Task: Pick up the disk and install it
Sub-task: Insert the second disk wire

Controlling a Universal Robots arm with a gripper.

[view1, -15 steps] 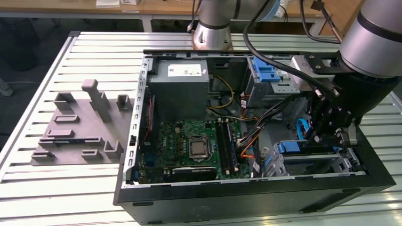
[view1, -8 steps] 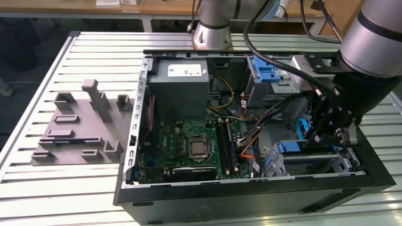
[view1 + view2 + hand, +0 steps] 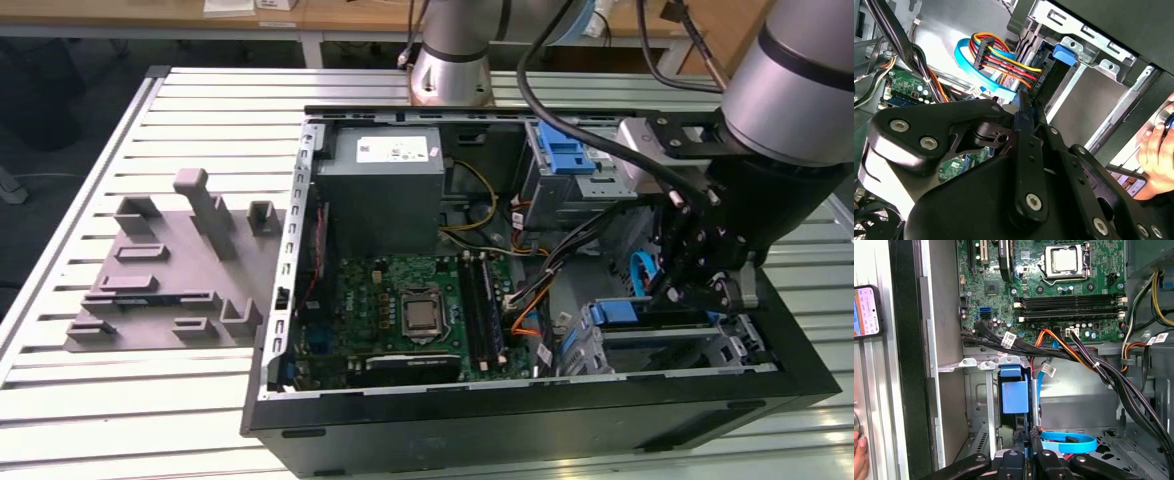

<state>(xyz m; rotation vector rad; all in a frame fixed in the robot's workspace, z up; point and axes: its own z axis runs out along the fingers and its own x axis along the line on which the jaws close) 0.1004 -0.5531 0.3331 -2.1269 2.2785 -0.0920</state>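
one open computer case (image 3: 287, 300), one motherboard (image 3: 400, 300), one grey fixture (image 3: 174, 265), one phone (image 3: 866, 311)

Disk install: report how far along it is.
Done: the disk is picked up and stands edge-on in the cage inside the case. In hand: the gripper has its jaws shut on the disk's edge. Left: the jaws have not let go, and whether the disk is fully seated cannot be told.

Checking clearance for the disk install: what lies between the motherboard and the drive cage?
A bundle of black and orange cables crosses between the motherboard and the cage, seen in the first wrist view.
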